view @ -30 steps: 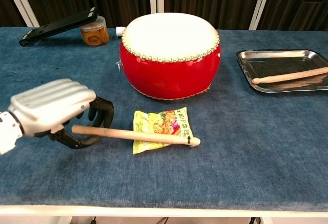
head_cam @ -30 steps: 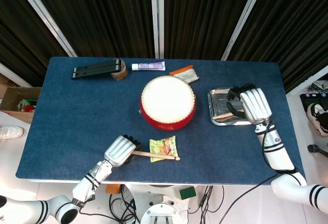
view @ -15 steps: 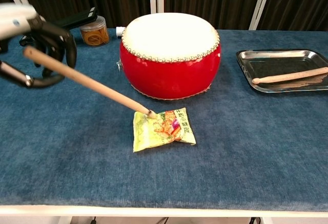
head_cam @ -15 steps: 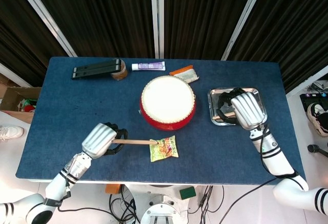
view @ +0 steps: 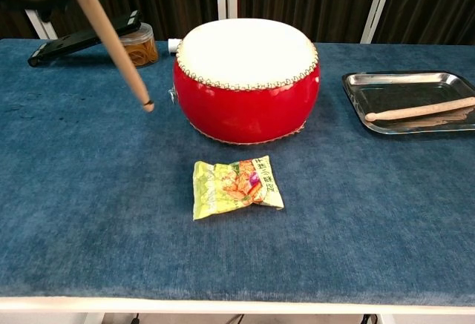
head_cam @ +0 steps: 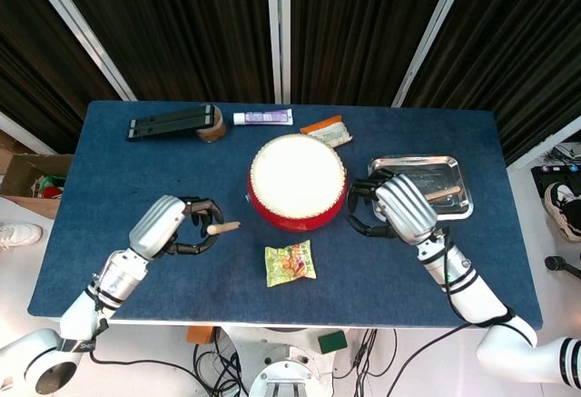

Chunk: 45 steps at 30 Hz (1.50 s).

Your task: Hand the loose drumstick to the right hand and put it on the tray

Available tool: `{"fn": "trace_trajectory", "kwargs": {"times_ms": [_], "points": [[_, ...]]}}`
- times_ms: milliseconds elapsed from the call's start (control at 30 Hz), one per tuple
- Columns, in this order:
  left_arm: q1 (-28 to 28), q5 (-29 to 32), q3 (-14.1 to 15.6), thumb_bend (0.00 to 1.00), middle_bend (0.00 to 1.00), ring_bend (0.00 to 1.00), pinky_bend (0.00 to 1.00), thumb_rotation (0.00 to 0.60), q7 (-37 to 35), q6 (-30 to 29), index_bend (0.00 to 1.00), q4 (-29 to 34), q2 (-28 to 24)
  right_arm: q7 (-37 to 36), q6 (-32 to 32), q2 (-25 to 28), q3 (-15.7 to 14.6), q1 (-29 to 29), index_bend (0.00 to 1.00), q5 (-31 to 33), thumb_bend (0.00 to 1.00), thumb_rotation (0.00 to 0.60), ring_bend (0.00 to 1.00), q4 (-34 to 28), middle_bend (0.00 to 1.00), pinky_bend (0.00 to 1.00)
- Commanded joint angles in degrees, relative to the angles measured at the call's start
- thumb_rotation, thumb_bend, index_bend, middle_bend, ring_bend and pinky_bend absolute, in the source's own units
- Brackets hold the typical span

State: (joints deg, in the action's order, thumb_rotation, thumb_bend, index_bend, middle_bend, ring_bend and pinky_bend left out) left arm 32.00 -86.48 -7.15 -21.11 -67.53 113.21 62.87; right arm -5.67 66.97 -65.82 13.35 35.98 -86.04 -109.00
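Observation:
My left hand (head_cam: 168, 226) grips the loose wooden drumstick (view: 111, 38) and holds it in the air to the left of the red drum (head_cam: 298, 182). In the chest view the stick slants down to the right, its tip beside the drum (view: 245, 79). The head view shows only its end (head_cam: 222, 228) sticking out of the fist. My right hand (head_cam: 399, 208) hovers between the drum and the metal tray (head_cam: 458, 165), its fingers loosely curved and holding nothing. A second drumstick (view: 419, 110) lies in the tray (view: 401, 90).
A yellow-green snack packet (head_cam: 290, 263) lies flat in front of the drum. Along the far edge stand a black holder (head_cam: 172, 123), a small jar (head_cam: 211, 129), a tube (head_cam: 263, 117) and an orange packet (head_cam: 327, 130).
My left hand has lifted the drumstick off the snack packet and raised it up and back to the left. My right hand has moved from over the tray toward the drum.

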Motion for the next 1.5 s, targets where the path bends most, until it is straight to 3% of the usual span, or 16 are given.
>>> {"fn": "trace_trajectory", "kwargs": {"times_ms": [33, 367, 667, 900, 1500], "points": [[1.3, 1.5, -3.2, 0.61, 0.69, 0.56, 0.58, 0.600, -6.4, 0.5, 0.73, 1.0, -1.8, 3.9, -2.0, -1.5, 0.9, 1.9, 0.59, 2.2, 0.23, 0.600, 0.50, -1.2, 0.52, 0.47], [4.1, 7.6, -8.5, 0.61, 0.69, 0.56, 0.59, 0.600, -5.8, 0.5, 0.73, 2.0, 2.3, 10.4, -7.9, -7.7, 4.5, 8.0, 0.52, 13.4, 0.21, 0.600, 0.47, -2.0, 0.49, 0.46], [6.3, 12.3, -11.5, 0.61, 0.69, 0.56, 0.59, 0.600, -3.4, 1.7, 0.73, 3.0, 4.6, 17.6, -6.4, -13.5, 7.4, 12.3, 0.52, 19.7, 0.21, 0.600, 0.47, 0.6, 0.48, 0.46], [7.3, 14.3, -12.9, 0.61, 0.69, 0.56, 0.59, 0.600, -1.6, 2.1, 0.73, 3.4, 5.3, 18.5, -4.6, -16.2, 8.8, 13.5, 0.50, 22.3, 0.18, 0.600, 0.47, 2.9, 0.48, 0.46], [8.0, 16.0, -14.3, 0.61, 0.69, 0.56, 0.59, 0.600, 1.2, 2.4, 0.73, 5.1, 5.8, 16.9, -5.4, -20.1, 9.8, 16.6, 0.52, 24.0, 0.20, 0.600, 0.47, 6.7, 0.52, 0.45]]}}
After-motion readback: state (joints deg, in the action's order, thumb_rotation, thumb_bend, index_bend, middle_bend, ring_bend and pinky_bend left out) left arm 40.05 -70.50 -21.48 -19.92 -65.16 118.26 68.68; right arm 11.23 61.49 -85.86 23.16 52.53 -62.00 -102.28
